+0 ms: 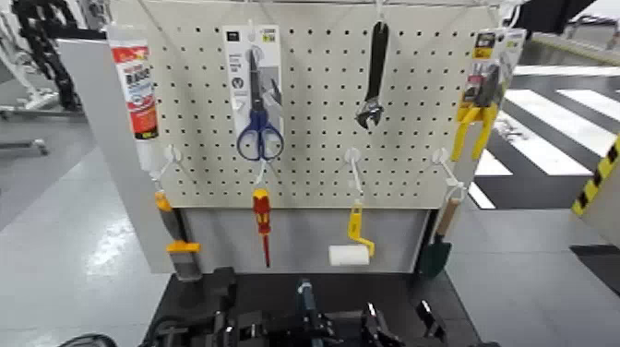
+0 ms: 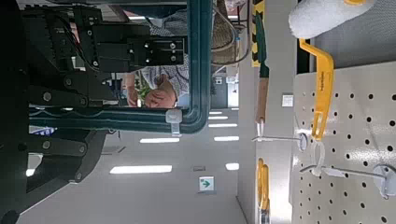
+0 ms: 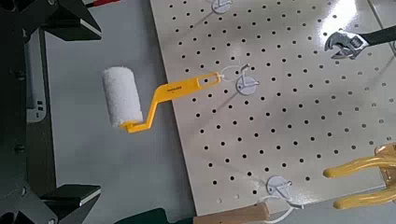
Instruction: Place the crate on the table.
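In the head view the crate shows only at the bottom edge: its thin upright blue centre handle rises between my two arms, and the dark body is mostly out of view. It is low over the front of the black table. My left gripper is shut on the crate's frame and my right gripper is open and empty. The left wrist view looks along the crate and shows the blue handle frame, with the other arm's gripper beyond it.
A beige pegboard backs the table, hung with scissors, a wrench, a red screwdriver, yellow pliers and a paint roller. The roller also shows in the right wrist view. A person stands behind. Grey floor surrounds the table.
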You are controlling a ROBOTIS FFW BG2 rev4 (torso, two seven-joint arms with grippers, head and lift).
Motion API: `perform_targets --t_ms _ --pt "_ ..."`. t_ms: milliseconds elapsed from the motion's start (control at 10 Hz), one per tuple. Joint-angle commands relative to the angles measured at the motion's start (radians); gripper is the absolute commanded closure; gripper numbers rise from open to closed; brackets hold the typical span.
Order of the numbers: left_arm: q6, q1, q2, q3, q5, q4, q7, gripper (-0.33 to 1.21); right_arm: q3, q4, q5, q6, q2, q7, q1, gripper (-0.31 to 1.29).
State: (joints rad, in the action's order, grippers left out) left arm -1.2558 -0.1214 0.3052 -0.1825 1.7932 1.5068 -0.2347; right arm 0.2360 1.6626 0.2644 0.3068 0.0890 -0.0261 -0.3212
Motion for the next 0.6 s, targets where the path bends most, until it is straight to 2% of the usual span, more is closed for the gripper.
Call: perform_targets --t_ms 100,600 --pt "-0.001 -0.003 0.002 -0.003 0.000 -0.005 0.000 1.14 -0.001 -0.001 -0.001 0.002 0.002 0.000 0.001 0.14" --pt "0.003 -0.034 0.017 -0.021 -0.003 -0.034 0.000 1.14 0.002 -0.007 0.001 0.008 0.003 -0.002 0.002 0.14"
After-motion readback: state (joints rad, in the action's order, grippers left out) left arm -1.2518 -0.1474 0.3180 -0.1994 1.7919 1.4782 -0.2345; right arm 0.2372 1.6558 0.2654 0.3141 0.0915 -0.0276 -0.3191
